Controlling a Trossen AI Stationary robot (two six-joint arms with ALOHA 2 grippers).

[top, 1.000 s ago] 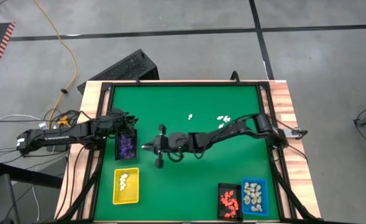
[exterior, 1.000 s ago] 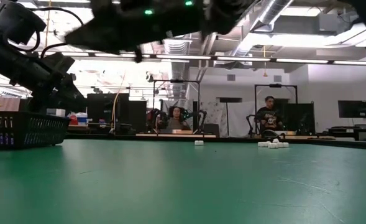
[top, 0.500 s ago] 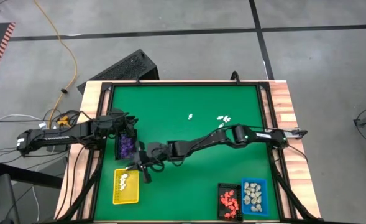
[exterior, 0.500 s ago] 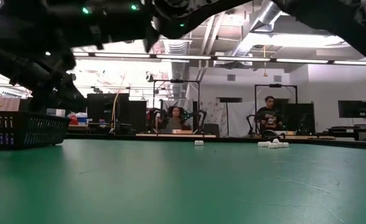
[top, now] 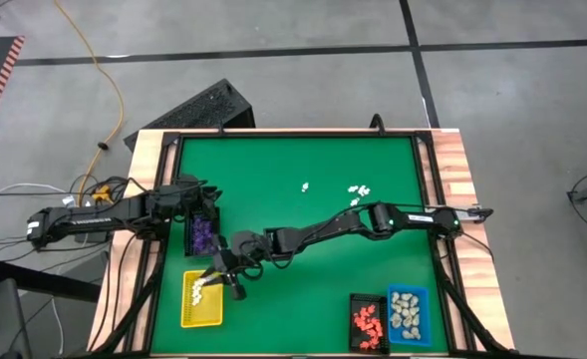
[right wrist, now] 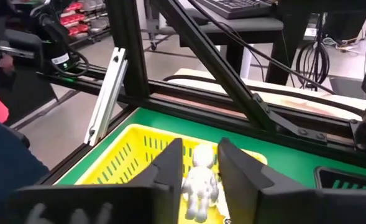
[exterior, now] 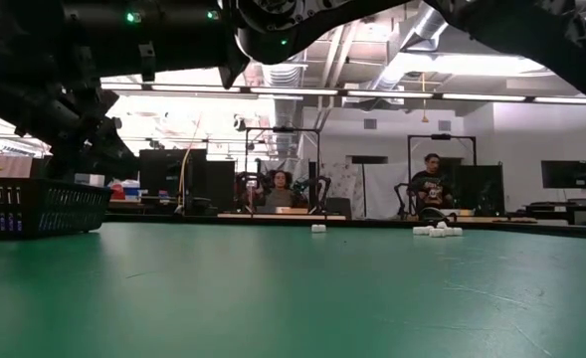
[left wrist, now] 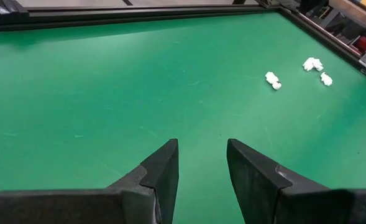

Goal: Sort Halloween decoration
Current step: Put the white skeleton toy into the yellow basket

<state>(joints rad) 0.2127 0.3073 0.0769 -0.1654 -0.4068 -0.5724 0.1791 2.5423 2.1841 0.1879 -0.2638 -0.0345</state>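
One small white plastic figurine (right wrist: 199, 180) sits between the fingers of the right hand (top: 216, 282), which hangs over the yellow slatted plastic tray (top: 200, 311); whether the fingers grip it or have just let go I cannot tell. Beyond that hand, several tiny white figurines (top: 357, 188) lie on the green table (top: 303, 160). By the black tray of purple figurines (top: 202, 234), the left hand (left wrist: 202, 163) hovers empty, fingers parted.
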